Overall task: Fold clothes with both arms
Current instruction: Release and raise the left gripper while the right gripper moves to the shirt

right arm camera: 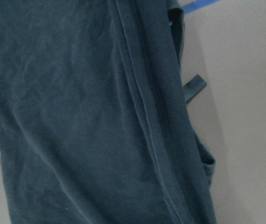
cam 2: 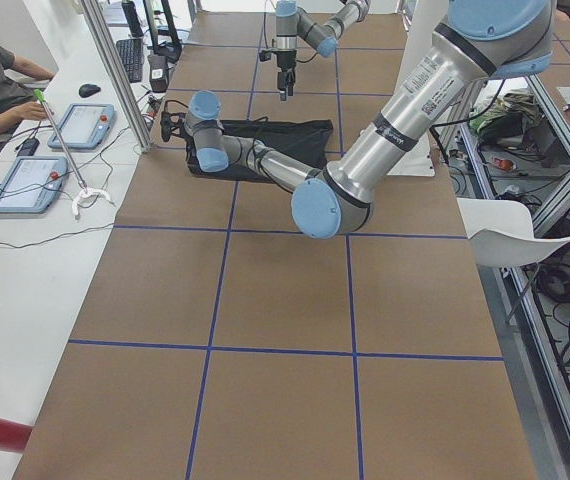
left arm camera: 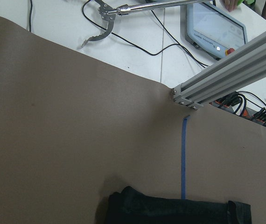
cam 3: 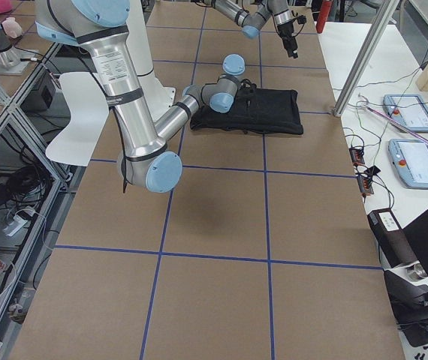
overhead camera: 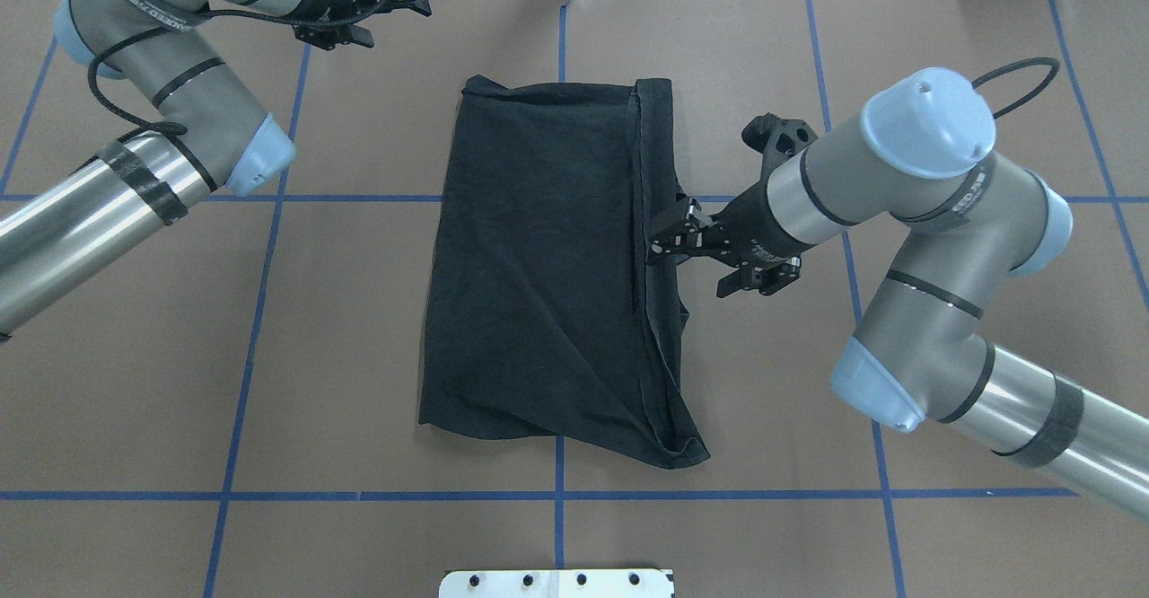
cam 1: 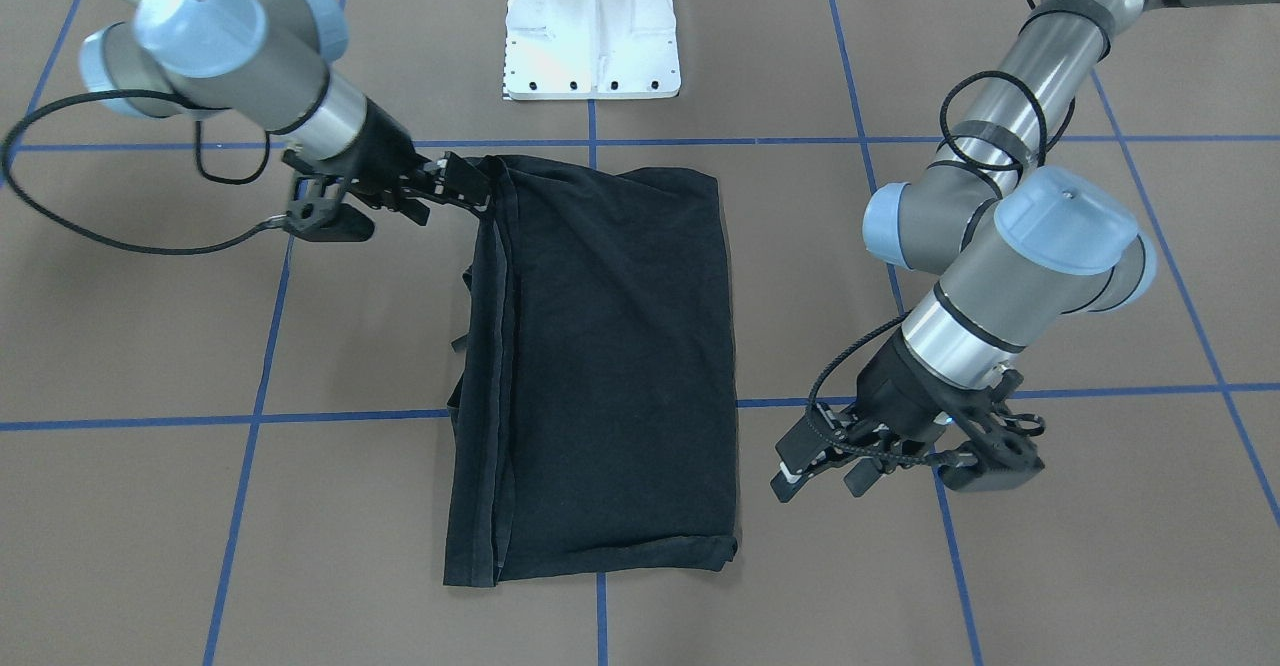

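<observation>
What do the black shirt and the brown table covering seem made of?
Black shirt: soft matte knit, probably cotton jersey; limp folds, stitched hems. Table covering: matte brown paper or card, seemingly; flat, dull, thin edge over white tabletop.

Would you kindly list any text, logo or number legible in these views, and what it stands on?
Nothing reads clearly enough to quote.
Lettering on a band of the left arm: too blurred.
Lettering on a band of the right arm: too blurred.
T-shirt: no print or logo showing.
</observation>
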Robot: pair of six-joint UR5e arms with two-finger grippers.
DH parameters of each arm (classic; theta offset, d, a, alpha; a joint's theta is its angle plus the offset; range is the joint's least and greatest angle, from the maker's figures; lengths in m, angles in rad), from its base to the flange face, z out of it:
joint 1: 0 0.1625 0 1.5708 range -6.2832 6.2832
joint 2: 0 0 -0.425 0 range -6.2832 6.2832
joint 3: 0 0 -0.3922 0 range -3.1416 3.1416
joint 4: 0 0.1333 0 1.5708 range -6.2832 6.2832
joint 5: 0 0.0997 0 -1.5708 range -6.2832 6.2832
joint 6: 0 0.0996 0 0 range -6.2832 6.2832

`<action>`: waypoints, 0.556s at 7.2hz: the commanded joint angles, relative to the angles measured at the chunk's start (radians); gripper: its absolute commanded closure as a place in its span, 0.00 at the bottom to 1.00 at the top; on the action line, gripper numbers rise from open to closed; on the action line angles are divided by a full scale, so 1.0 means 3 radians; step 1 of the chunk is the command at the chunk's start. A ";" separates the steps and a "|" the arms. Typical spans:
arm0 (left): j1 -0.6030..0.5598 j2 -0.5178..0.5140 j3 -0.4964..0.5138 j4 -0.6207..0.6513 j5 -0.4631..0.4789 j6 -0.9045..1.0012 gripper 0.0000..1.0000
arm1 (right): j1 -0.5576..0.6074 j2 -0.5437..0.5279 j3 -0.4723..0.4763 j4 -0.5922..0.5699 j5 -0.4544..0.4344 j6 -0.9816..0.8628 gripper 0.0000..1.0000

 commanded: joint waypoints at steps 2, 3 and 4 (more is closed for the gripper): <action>0.0005 0.0129 -0.0039 -0.0009 -0.0004 0.0019 0.00 | -0.0322 0.0265 -0.0079 -0.0728 -0.0553 -0.0342 0.28; 0.0020 0.0170 -0.0039 -0.0014 0.0006 0.0019 0.00 | -0.0348 0.0275 -0.0160 -0.0728 -0.0681 -0.0546 0.38; 0.0020 0.0186 -0.0044 -0.0024 -0.0004 0.0019 0.00 | -0.0358 0.0291 -0.0202 -0.0734 -0.0717 -0.0821 0.45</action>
